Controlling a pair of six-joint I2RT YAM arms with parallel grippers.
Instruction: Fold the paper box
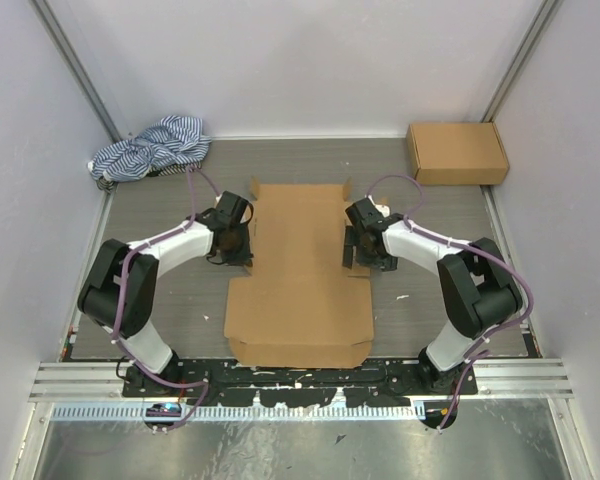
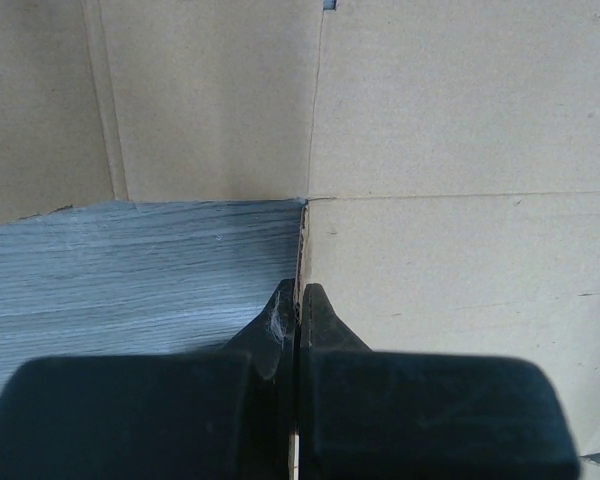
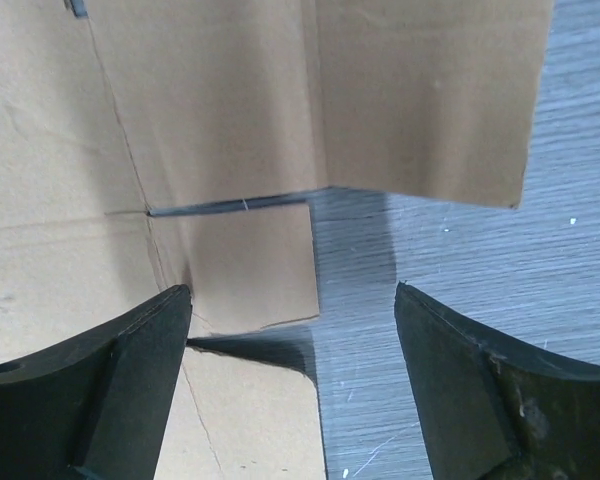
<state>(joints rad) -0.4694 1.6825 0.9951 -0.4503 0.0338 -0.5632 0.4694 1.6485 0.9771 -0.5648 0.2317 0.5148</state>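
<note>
The paper box (image 1: pixel 300 280) lies mostly flat and unfolded in the middle of the table, its narrow part at the back with side flaps raised. My left gripper (image 1: pixel 238 245) is at its left edge; in the left wrist view the gripper (image 2: pixel 298 300) is shut on a thin cardboard edge of the box (image 2: pixel 460 120). My right gripper (image 1: pixel 356 250) is at the box's right edge; in the right wrist view it (image 3: pixel 292 300) is open and empty, straddling a small side flap (image 3: pixel 250 270) below a raised flap (image 3: pixel 420 100).
A second, closed brown cardboard box (image 1: pixel 457 152) sits at the back right. A blue-and-white striped cloth (image 1: pixel 150 148) lies bunched at the back left. Grey table (image 1: pixel 170 220) shows on both sides, with walls close around.
</note>
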